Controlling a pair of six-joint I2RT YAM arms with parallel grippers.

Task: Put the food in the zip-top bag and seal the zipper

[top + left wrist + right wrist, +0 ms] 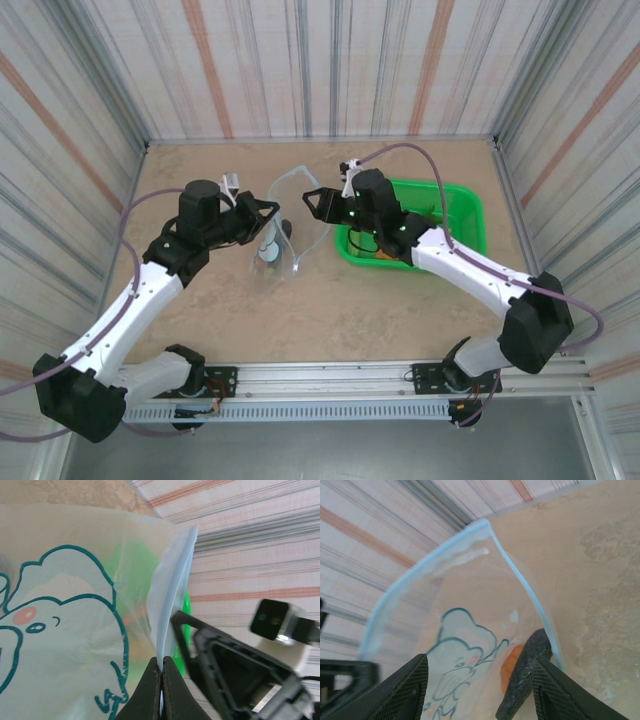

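One bag [291, 212] held up, left gripper [161, 666] pinching its zipper [172, 587], right gripper [480, 655] half open, one orange piece [508, 666] showing through

Looks like a robot lab cell, boxed in by striped wall panels [300, 60], with a beige tabletop [350, 310] and an aluminium rail [340, 374] carrying two arm bases [188, 375].
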